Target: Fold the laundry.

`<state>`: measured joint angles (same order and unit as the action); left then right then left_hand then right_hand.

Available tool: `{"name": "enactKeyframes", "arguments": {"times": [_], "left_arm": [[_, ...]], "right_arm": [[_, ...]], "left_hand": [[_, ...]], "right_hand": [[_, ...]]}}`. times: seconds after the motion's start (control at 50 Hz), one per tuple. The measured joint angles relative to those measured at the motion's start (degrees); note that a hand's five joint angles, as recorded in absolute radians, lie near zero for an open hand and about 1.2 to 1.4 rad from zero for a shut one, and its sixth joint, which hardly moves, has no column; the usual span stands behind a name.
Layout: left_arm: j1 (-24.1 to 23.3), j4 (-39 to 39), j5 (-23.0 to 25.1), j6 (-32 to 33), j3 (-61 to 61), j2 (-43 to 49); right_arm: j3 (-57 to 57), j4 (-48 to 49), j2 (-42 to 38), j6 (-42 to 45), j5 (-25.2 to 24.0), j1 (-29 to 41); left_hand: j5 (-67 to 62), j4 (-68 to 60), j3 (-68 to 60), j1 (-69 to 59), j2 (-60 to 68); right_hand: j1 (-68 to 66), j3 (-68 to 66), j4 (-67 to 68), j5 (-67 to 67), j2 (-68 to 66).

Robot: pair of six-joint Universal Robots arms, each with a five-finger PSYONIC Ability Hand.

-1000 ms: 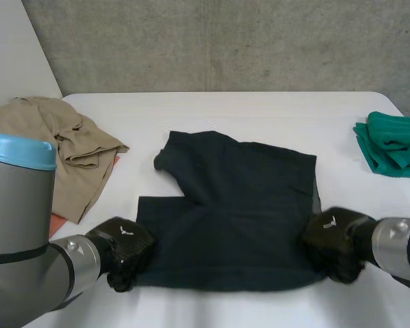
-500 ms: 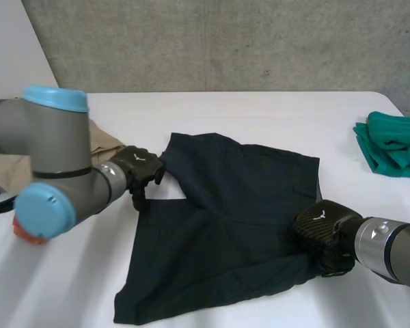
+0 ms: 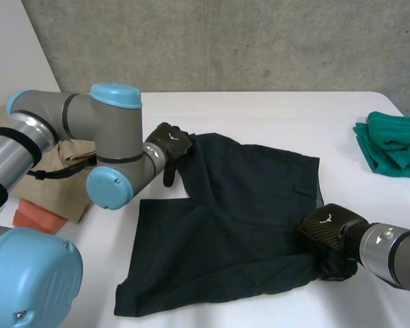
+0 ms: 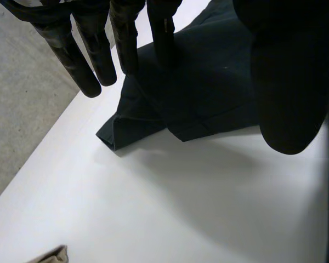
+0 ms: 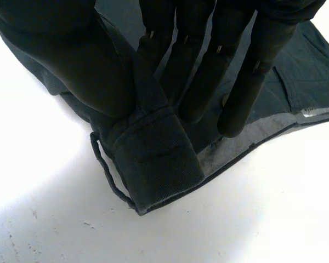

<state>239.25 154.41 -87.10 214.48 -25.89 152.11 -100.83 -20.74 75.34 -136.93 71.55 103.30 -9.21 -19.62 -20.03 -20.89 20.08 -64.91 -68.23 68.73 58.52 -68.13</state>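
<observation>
Open table (image 3: 260, 113) beyond shorts (image 3: 239, 219), beige pile (image 3: 58, 191) left, green cloth (image 3: 393, 143) right

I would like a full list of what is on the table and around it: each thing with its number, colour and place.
shorts: one, dark, spread over the middle of the table
crumpled garment: one, beige, at the table's left side
cloth: one, orange-red, under the beige garment
folded cloth: one, green, at the table's right edge
table: one, white
wall: one, grey concrete, behind the table
left hand: one, black, open over the shorts' far left corner
right hand: one, black, pinching the shorts' near right corner
</observation>
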Motion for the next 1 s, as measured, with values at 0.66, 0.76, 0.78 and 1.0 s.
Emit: {"name": "enactKeyframes", "arguments": {"times": [0.66, 0.76, 0.78, 1.0], "left_arm": [[-2.7, 3.0, 1.6, 15.2, 8.0, 9.7], [-2.9, 3.4, -0.8, 17.6, 8.2, 9.3], [-2.9, 3.4, -0.8, 17.6, 8.2, 9.3], [-2.3, 1.1, -14.3, 22.4, -5.7, -2.0]], "right_arm": [[-0.1, 0.5, -0.2, -0.2, -1.8, -1.0], [-0.1, 0.5, 0.0, -0.3, -2.0, -1.5], [-0.1, 0.5, 0.0, -0.3, -2.0, -1.5], [-0.2, 0.2, 0.2, -0.3, -2.2, -0.8]], "left_hand": [[-29.6, -29.5, -29.0, -28.8, 29.1], [-47.3, -48.6, -48.1, -46.3, 48.3], [-47.3, -48.6, -48.1, -46.3, 48.3], [-47.3, -48.7, -48.1, -46.3, 48.3]], "right_hand": [[0.0, 0.0, 0.0, 0.0, 0.0], [0.0, 0.0, 0.0, 0.0, 0.0], [0.0, 0.0, 0.0, 0.0, 0.0], [0.0, 0.0, 0.0, 0.0, 0.0]]}}
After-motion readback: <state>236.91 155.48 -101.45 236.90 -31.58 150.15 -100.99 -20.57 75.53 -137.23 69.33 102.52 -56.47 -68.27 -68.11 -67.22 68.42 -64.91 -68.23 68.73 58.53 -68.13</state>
